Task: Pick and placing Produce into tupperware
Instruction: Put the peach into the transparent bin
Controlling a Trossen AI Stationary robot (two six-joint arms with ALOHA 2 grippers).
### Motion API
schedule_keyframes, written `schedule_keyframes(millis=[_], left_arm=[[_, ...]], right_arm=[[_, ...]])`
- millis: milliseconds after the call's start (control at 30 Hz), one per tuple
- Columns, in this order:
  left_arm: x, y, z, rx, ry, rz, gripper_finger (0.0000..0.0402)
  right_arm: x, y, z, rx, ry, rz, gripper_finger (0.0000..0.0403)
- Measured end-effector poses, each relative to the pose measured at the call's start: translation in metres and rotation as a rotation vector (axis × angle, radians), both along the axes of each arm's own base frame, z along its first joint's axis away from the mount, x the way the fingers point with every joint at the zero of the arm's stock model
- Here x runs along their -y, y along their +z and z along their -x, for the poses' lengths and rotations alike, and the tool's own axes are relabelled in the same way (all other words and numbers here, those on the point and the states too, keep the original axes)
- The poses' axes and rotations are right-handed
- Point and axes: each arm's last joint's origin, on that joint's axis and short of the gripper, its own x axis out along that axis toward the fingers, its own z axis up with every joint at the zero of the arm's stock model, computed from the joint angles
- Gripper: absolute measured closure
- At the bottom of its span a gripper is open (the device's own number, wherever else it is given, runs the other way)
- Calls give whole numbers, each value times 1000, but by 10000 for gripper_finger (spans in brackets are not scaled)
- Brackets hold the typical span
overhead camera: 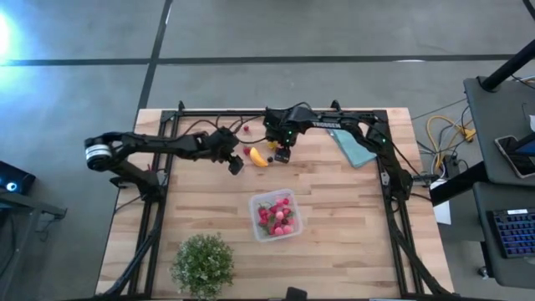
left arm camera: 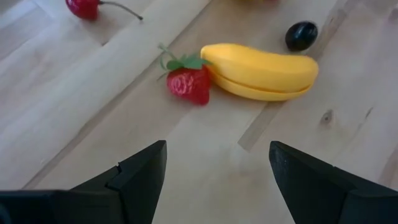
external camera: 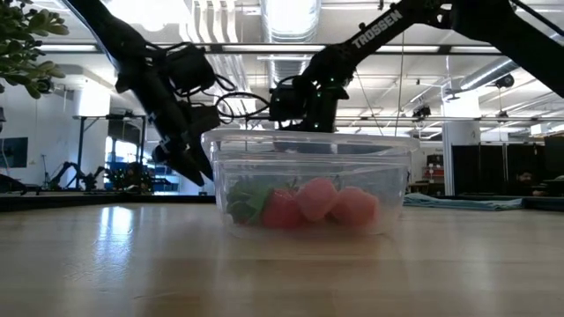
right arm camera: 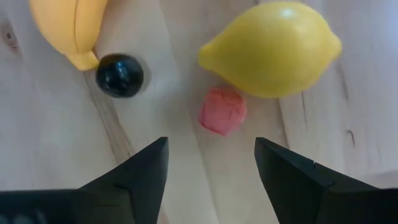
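Both grippers spread, empty; right gripper (right arm camera: pixel 211 171) over pink berry (right arm camera: pixel 222 111), lemon (right arm camera: pixel 272 48) just beside: finger may knock lemon rolling; left gripper (left arm camera: pixel 217 171) near strawberry (left arm camera: pixel 188 84) touching banana (left arm camera: pixel 264 71): may nudge banana; box (overhead camera: pixel 277 215) part-filled, well apart.

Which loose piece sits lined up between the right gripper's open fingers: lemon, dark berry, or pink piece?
The pink piece. It lies centred ahead of the right gripper; the lemon and dark berry sit off to either side.
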Motion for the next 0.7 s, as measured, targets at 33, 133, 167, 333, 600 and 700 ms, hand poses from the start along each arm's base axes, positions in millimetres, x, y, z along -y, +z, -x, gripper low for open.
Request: schedule_keyframes(millis=[33, 133, 167, 333, 600, 700], left_arm=[[0, -1, 0, -5, 0, 2, 133], [-1, -5, -2, -10, 0, 5, 133], [-1, -6, -2, -14, 1, 7, 133], [-2, -7, -3, -10, 6, 11, 133], [-1, -1, -2, 13, 6, 1, 133], [-1, 0, -2, 20, 7, -2, 133]], right_arm=[[1, 0, 0, 6, 0, 3, 175], [2, 1, -2, 23, 6, 14, 176], [3, 1, -2, 27, 5, 16, 176], [4, 1, -3, 40, 3, 21, 177], [5, -3, -5, 75, 5, 38, 177], [5, -6, -4, 71, 10, 38, 177]])
